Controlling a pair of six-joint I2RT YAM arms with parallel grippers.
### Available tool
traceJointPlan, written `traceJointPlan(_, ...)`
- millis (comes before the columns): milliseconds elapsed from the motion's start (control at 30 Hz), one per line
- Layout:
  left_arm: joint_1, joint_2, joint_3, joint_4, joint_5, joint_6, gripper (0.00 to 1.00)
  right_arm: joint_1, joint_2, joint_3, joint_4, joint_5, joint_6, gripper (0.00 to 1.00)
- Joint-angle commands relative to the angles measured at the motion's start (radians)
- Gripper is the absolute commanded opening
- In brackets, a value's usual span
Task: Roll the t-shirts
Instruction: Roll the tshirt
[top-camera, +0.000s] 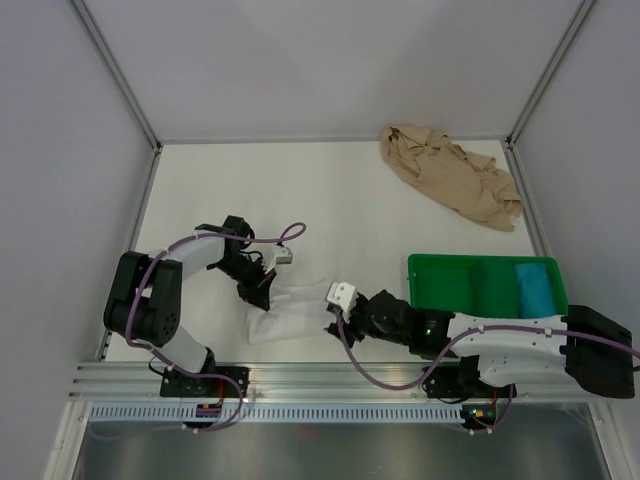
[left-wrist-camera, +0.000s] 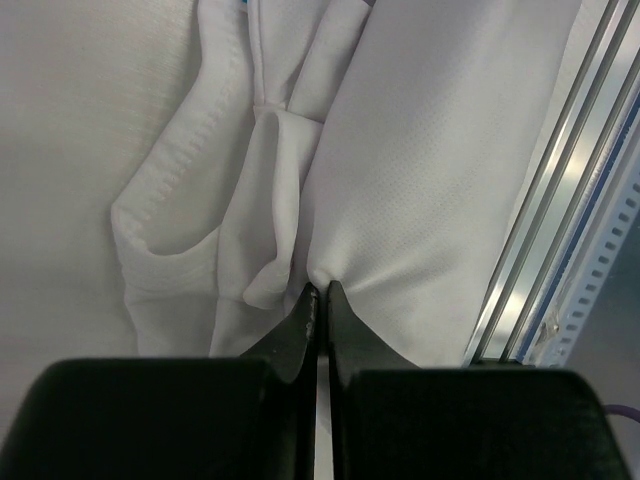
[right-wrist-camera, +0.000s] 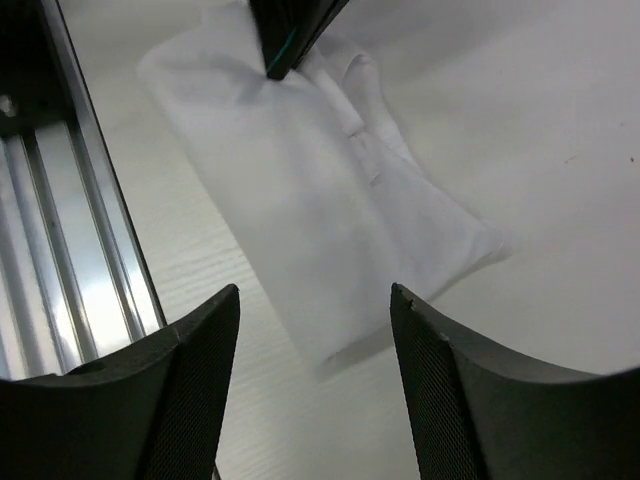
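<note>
A white t-shirt (top-camera: 287, 312) lies folded into a narrow bundle on the table near the front edge, between the two arms. My left gripper (top-camera: 262, 291) is at its left end, shut on a pinch of the white fabric (left-wrist-camera: 420, 150), with its tips (left-wrist-camera: 320, 290) together. My right gripper (top-camera: 335, 306) stands open just off the bundle's right end, and the cloth's near corner (right-wrist-camera: 320, 200) lies ahead of its spread fingers (right-wrist-camera: 205, 340). The left gripper's dark fingers (right-wrist-camera: 290, 30) show at the far end in the right wrist view. A tan t-shirt (top-camera: 450, 178) lies crumpled at the back right.
A green tray (top-camera: 470, 285) holding a teal cloth (top-camera: 536, 288) sits at the right, just behind my right arm. The aluminium rail (top-camera: 330, 380) runs along the table's front edge, close to the white bundle (right-wrist-camera: 60, 230). Grey walls enclose the back and sides.
</note>
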Motion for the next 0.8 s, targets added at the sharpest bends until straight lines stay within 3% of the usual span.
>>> traceJointPlan(0, 0.005, 0.006, 0.014, -0.003, -0.031, 0.054, 0.03, 0.130, 0.053, 0.011, -0.076, 0.174, -0.375, 0.68)
traceJointPlan(233, 0.005, 0.006, 0.014, -0.003, -0.033, 0.054, 0.05, 0.273, 0.355, 0.101, -0.071, 0.525, -0.528, 0.69)
traceJointPlan(400, 0.005, 0.012, 0.013, -0.006, -0.045, 0.071, 0.06, 0.284, 0.500, 0.184, -0.112, 0.564, -0.500, 0.67)
traceJointPlan(467, 0.005, 0.012, 0.016, -0.012, -0.043, 0.081, 0.06, 0.284, 0.522, 0.198, -0.126, 0.567, -0.492, 0.57)
traceJointPlan(500, 0.005, 0.012, 0.019, -0.017, -0.039, 0.084, 0.06, 0.284, 0.545, 0.204, -0.135, 0.584, -0.486, 0.35)
traceJointPlan(567, 0.005, 0.015, 0.025, -0.040, -0.028, 0.103, 0.07, 0.283, 0.567, 0.218, -0.149, 0.599, -0.486, 0.16)
traceJointPlan(667, 0.005, 0.004, 0.031, -0.051, -0.034, 0.111, 0.13, 0.275, 0.591, 0.236, -0.175, 0.566, -0.476, 0.00)
traceJointPlan(767, 0.007, -0.041, 0.043, -0.054, -0.051, 0.094, 0.30, 0.258, 0.558, 0.253, -0.212, 0.460, -0.415, 0.00)
